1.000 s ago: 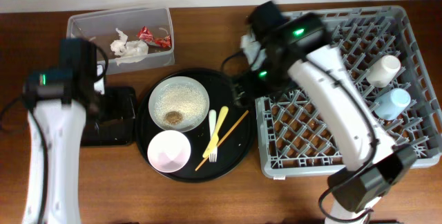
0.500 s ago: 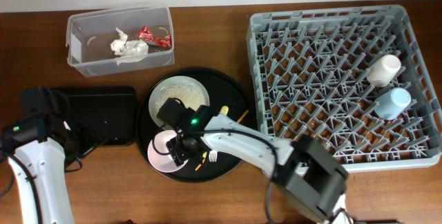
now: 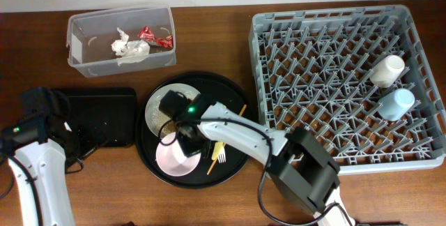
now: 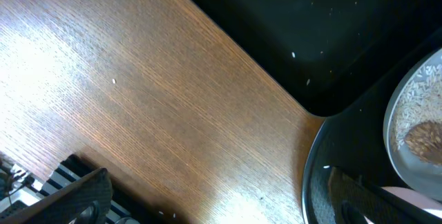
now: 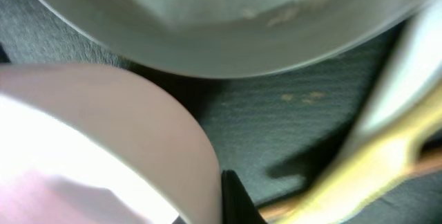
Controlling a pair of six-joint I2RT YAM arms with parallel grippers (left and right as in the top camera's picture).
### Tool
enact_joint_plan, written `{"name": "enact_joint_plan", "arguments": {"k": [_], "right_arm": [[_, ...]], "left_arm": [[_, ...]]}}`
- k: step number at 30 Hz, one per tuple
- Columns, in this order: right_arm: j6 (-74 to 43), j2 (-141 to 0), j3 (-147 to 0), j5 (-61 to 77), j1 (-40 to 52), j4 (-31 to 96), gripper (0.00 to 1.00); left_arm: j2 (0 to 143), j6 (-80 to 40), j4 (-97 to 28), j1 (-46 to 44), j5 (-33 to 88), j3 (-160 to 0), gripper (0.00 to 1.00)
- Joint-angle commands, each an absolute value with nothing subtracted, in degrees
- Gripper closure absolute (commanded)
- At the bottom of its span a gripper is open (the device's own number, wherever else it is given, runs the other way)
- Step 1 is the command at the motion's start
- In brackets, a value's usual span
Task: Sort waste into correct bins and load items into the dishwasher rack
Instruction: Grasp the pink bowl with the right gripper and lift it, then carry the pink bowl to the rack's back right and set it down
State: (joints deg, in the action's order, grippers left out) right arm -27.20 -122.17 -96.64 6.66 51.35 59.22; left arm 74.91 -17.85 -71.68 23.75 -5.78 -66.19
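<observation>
right gripper [image 3: 182, 134] at the small pink bowl [image 3: 178, 160], on the round black tray [image 3: 233, 93]
within the last half second it has shifted from over the bowl to its rim beside the white round plate [image 3: 157, 104]; the bowl seems nudged rightward. the right gripper is shut on the bowl's rim, holding it: the wrist view shows one dark finger tip at the rim. left gripper [image 4: 217, 182] spread wide, empty, by the shallow black tray [image 4: 331, 16]. bowl not yet in the dishwasher rack [image 3: 258, 79].

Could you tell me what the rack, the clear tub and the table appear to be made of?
Dishwasher rack: likely moulded plastic, matte grey, thin pegged lattice.
Tub: likely plastic, translucent, contents showing through walls.
Table: brown wood grain, slight sheen; solid wood or laminate unclear.
</observation>
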Motion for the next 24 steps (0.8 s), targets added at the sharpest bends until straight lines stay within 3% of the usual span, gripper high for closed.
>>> {"name": "enact_joint_plan", "arguments": {"k": [1, 3, 6, 8, 12, 17, 24], "right_arm": [[-25.3, -116.5, -105.2, -3.0, 47.7, 65.1, 0.96], [-25.4, -114.2, -108.9, -11.0, 43.6, 69.6, 0.96], [-25.4, -110.5, -112.1, -32.9, 27.4, 72.2, 0.96], [-25.4, -110.4, -112.0, -49.9, 15.1, 70.6, 0.96], [-25.4, -113.0, -111.9, -63.6, 0.2, 61.3, 0.96], [-24.2, -119.1, -111.8, -73.5, -7.2, 53.1, 0.96], [-23.6, -127.7, -111.7, -68.6, -9.3, 47.3, 0.96]], "left_arm": [[74.9, -18.6, -71.5, 24.1, -5.4, -66.0, 0.01], [74.9, -18.6, -71.4, 24.1, -5.4, -66.0, 0.01], [74.9, -18.6, -71.4, 24.1, -5.4, -66.0, 0.01], [74.9, -18.6, -71.3, 24.1, -5.4, -66.0, 0.01], [74.9, -18.6, -71.3, 24.1, -5.4, -66.0, 0.01], [74.9, -18.6, -71.1, 24.1, -5.4, -66.0, 0.01], [74.9, -18.6, -71.1, 24.1, -5.4, -66.0, 0.01]]}}
